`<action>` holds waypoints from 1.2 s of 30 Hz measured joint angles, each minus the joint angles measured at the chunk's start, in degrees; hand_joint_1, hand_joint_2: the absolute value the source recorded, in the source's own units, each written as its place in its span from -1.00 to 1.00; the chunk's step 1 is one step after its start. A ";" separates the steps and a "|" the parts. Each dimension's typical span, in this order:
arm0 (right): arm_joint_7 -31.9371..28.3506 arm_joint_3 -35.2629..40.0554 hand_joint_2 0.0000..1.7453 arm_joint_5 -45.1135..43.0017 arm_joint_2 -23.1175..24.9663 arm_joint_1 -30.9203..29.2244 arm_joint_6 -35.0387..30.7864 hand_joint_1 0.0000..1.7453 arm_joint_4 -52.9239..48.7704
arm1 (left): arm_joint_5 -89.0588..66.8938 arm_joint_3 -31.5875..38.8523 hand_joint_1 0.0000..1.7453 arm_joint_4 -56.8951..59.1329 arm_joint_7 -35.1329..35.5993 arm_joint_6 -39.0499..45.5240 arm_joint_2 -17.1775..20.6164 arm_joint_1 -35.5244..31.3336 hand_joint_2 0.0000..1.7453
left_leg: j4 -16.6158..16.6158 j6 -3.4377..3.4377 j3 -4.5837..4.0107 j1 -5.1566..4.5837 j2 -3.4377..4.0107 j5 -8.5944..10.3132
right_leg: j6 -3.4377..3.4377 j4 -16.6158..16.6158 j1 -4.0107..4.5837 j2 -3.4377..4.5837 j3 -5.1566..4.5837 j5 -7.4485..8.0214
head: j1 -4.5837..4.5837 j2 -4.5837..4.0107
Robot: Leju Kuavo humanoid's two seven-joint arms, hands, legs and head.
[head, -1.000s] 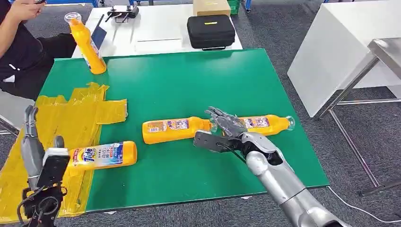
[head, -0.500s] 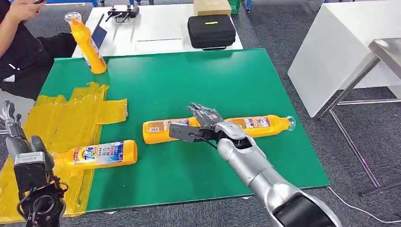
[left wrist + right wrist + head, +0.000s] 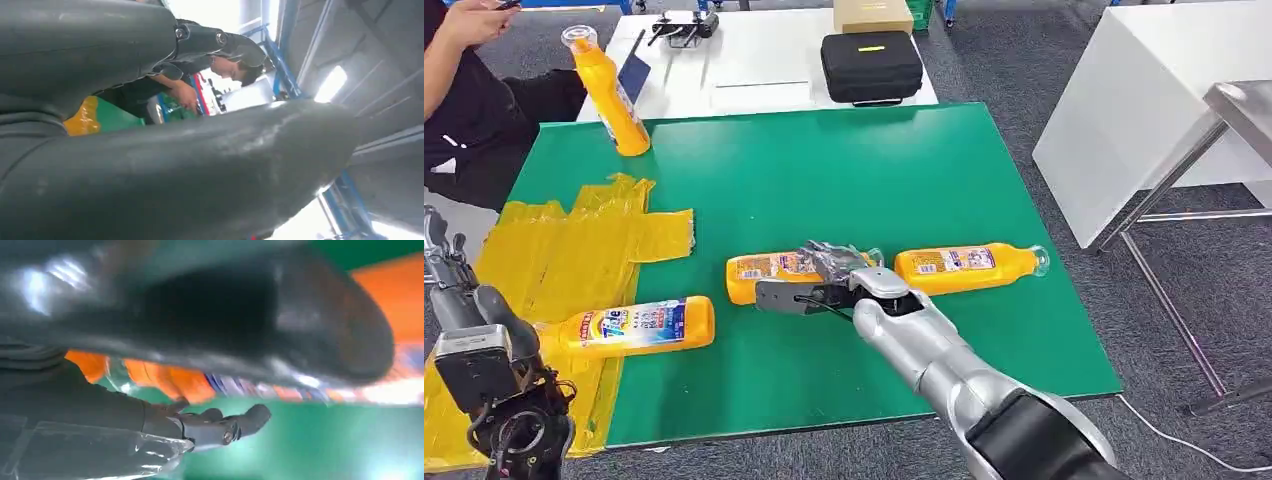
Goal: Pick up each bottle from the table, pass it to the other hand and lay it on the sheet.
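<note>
Three orange bottles lie on the green table. One bottle rests on the yellow sheet. The middle bottle lies under my right hand, whose fingers reach over its neck while the thumb points along its near side; the fingers are spread and not closed. In the right wrist view this bottle shows between thumb and fingers. Another bottle lies to the right. A fourth bottle stands upright at the far left corner. My left hand is raised by the sheet's near left side, holding nothing.
A person sits at the far left corner. Behind the green table stands a white table with a black case and a cardboard box. A white block and a metal frame table stand at the right.
My right hand has moved left from the right-hand bottle to the middle bottle. My left hand has drawn back to the left, away from the bottle on the sheet.
</note>
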 measured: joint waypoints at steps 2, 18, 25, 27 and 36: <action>2.10 0.28 -1.00 0.65 0.07 -0.90 -1.46 -1.00 2.73 | 0.85 -0.31 -1.00 -0.98 -0.37 -1.22 -0.46 -0.03 -1.00 | 0.00 0.00 0.01 -0.01 0.01 0.00 | 0.00 -0.01 -0.01 0.01 -0.01 0.00 | -0.02 0.00; 7.14 0.33 -1.00 3.82 -0.81 -3.68 -2.95 -1.00 13.17 | 2.77 -1.77 -1.00 -4.41 -3.32 -1.94 -2.51 -0.46 -1.00 | 0.02 0.01 0.07 0.00 0.09 0.00 | 0.02 -0.02 0.00 0.08 0.03 0.04 | 0.00 0.00; 6.90 0.22 -1.00 5.11 -0.83 -4.10 -2.75 -1.00 14.31 | 5.59 -2.14 -1.00 -4.41 -5.31 -1.75 -2.34 0.07 -1.00 | 0.02 0.01 0.10 -0.01 0.07 0.00 | 0.01 -0.02 -0.02 0.07 0.05 0.03 | 0.00 0.00; 6.86 0.15 1.00 5.13 -0.83 -4.13 -2.75 -1.00 14.40 | 5.66 -2.21 -1.00 -4.41 -5.35 -1.75 -2.29 0.07 -1.00 | 0.02 0.01 0.12 -0.02 0.07 0.00 | 0.01 -0.03 -0.02 0.07 0.07 0.03 | -0.02 0.00; 3.86 -1.23 1.00 4.54 -0.96 -3.94 -5.07 1.00 14.66 | 6.29 -2.91 -1.00 -4.41 -5.99 -0.54 -1.59 0.21 -1.00 | 0.02 0.01 0.18 -0.01 0.08 0.00 | 0.01 -0.02 -0.01 0.08 0.13 0.04 | -0.02 0.00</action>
